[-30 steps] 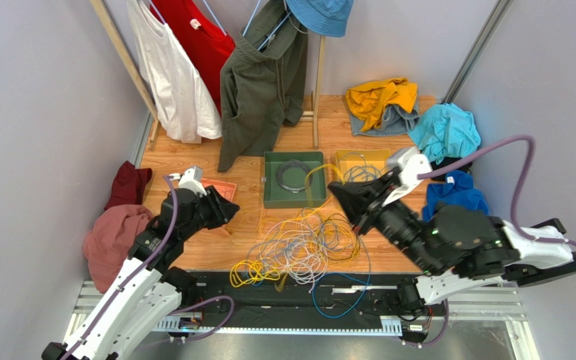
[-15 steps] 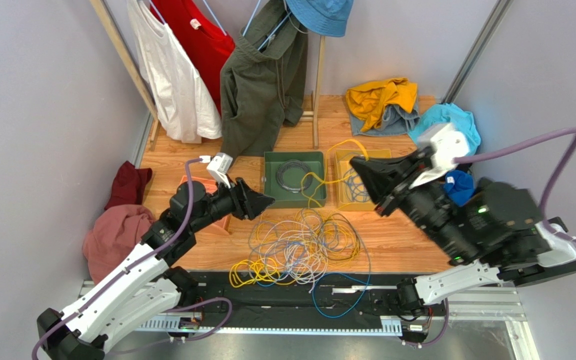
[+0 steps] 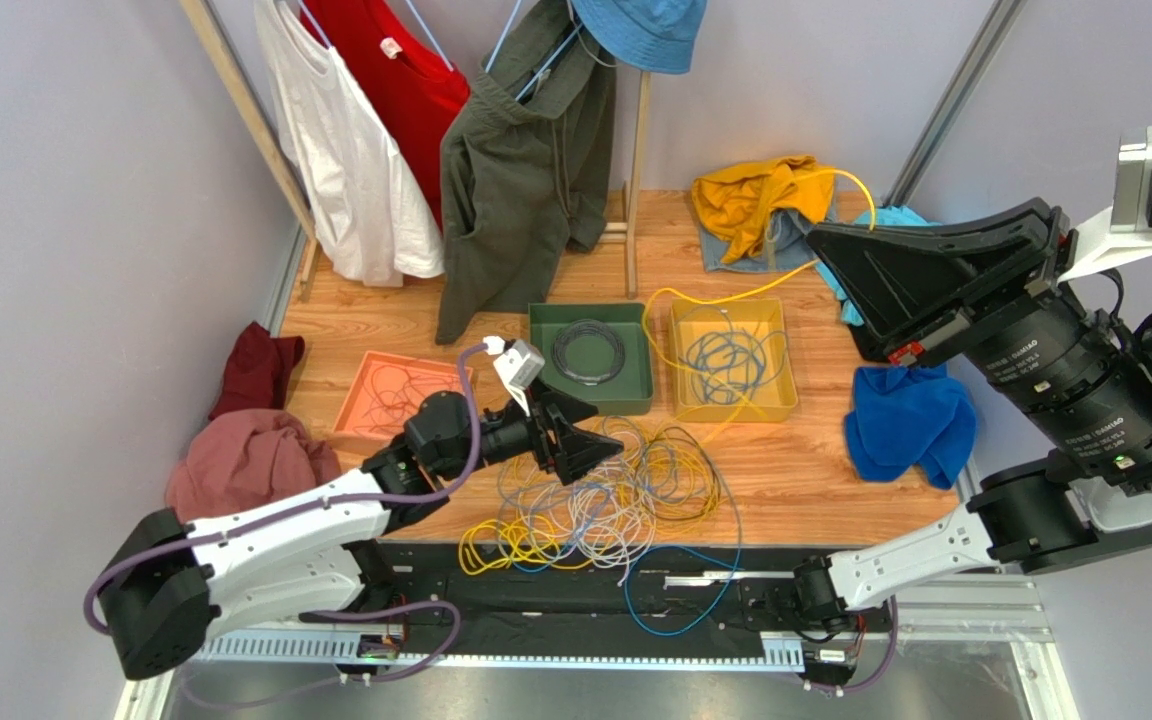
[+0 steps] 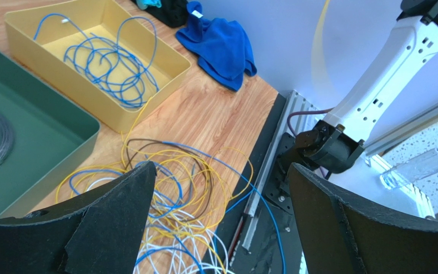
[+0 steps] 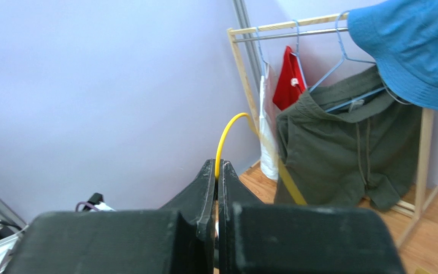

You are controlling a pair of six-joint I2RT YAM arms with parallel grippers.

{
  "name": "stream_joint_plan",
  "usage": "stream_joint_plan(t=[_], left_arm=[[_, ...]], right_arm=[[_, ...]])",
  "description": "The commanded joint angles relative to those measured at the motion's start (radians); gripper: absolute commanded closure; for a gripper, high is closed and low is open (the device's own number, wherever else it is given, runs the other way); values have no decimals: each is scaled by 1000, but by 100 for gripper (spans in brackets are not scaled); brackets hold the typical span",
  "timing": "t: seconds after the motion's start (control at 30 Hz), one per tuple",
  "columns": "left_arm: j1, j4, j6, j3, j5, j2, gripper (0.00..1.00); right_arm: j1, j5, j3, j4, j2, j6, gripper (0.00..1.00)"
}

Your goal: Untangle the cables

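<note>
wooden tabletop [image 3: 823,480] carries the tangled cables [image 3: 605,503] near its front edge. left gripper [image 3: 579,446] hangs just above them, jaws spread wide, empty. right gripper [image 3: 823,240], high up, is clenched on one yellow cable [image 5: 221,140].

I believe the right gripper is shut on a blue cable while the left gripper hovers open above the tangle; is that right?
Not quite: the right wrist view shows the right gripper shut on a yellow cable, not blue. The left gripper does hover open above the tangle.
</note>
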Motion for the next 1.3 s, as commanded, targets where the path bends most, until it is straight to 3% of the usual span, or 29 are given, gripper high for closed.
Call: stream_joint_plan(t=[0.0, 0.17, 0.3, 0.53, 0.67, 0.87, 1.03, 1.1, 1.27], left_arm=[[-39, 314, 59, -31, -15, 60, 5], [-62, 340, 79, -12, -25, 126, 4], [-64, 296, 56, -34, -132, 83, 4], [-64, -335, -56, -9, -450, -145, 8], [-64, -555, -180, -14, -550, -205, 9], [-64, -764, -281, 34, -631, -236, 9], [-64, -938, -341, 94, -686, -176, 7], [-64, -965, -354, 101, -693, -162, 7], [-64, -962, -378, 77, -674, -185, 7]], right_arm=[[7, -77, 93, -48, 61, 14, 100], [5, -71, 79, -48, 60, 15, 100], [5, -8, -19, 16, 17, -32, 100], [-16, 84, -125, 96, 24, -141, 100], [-82, 74, -108, 76, 70, -141, 100], [-361, -176, -36, -117, 211, 41, 100], [-599, -356, -48, -116, 304, 125, 100], [-709, -448, -68, -90, 322, 176, 100], [-846, -574, -147, 21, 375, 213, 100]])
